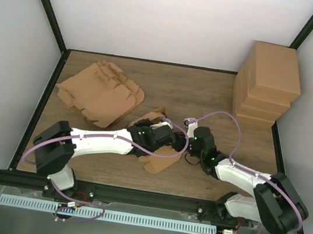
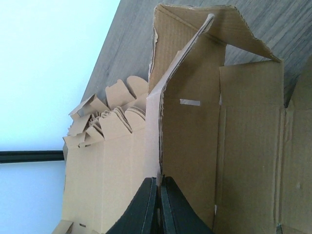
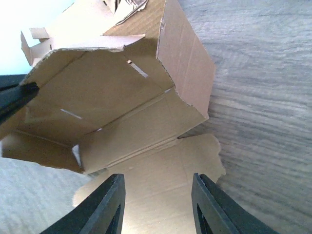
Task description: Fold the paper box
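Note:
The paper box [image 1: 154, 155] is a brown cardboard blank, half raised, lying mid-table between the arms. My left gripper [image 1: 169, 136] is shut on the edge of one upright wall of the box [image 2: 195, 126]; the fingers [image 2: 146, 204] pinch the thin cardboard edge. My right gripper [image 1: 189, 148] is open and empty, hovering just above a flat flap of the box [image 3: 161, 175], its two fingers [image 3: 109, 204] apart on either side of it. The right wrist view looks into the box's open inside [image 3: 97, 92], with walls standing and slots showing.
A loose pile of flat cardboard blanks [image 1: 101, 92] lies at the back left, also behind the box in the left wrist view [image 2: 105, 146]. A stack of folded boxes [image 1: 267, 83] stands at the back right. Black frame rails edge the table.

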Action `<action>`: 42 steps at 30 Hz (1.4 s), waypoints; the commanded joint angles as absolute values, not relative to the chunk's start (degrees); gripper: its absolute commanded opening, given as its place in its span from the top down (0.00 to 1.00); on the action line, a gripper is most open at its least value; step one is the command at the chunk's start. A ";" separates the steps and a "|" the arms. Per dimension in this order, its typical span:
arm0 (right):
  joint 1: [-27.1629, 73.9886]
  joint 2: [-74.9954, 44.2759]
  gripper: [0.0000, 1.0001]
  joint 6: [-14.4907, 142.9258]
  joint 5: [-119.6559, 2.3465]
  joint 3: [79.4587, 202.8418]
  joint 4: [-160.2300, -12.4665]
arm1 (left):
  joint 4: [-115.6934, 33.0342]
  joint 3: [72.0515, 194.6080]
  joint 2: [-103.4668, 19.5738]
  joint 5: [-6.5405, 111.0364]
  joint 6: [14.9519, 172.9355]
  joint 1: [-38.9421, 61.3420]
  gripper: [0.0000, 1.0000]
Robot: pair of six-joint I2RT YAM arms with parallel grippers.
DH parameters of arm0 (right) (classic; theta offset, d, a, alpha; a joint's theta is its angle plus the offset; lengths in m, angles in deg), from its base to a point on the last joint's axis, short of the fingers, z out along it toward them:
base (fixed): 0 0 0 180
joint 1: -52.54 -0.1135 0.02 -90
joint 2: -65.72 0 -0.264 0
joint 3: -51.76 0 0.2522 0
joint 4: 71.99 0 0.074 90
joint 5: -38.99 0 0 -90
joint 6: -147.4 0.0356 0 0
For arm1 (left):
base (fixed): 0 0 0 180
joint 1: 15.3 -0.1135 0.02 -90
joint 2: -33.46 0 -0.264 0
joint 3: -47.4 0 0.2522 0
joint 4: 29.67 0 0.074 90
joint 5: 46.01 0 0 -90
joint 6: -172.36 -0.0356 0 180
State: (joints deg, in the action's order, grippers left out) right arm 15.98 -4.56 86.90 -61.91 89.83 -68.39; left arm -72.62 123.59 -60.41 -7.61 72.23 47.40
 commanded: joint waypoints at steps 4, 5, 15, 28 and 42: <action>15.63 -12.90 0.61 78.63 -57.08 88.49 -45.91 | -70.08 122.77 -62.40 -7.37 70.84 47.31 0.96; 15.63 -13.91 0.58 78.03 -57.44 88.54 -43.90 | -70.07 122.84 -62.46 -7.45 70.85 47.24 0.96; 15.63 -26.94 0.55 76.08 -54.77 92.49 -32.48 | -70.07 123.01 -63.04 -7.32 71.80 46.53 0.96; 15.63 -35.74 0.71 76.26 -53.18 98.65 -30.57 | -70.50 123.31 -65.58 -8.38 73.14 46.49 0.96; 15.63 -24.27 0.99 75.17 -54.10 93.47 -35.86 | -70.64 123.36 -63.83 -10.54 73.92 46.40 0.96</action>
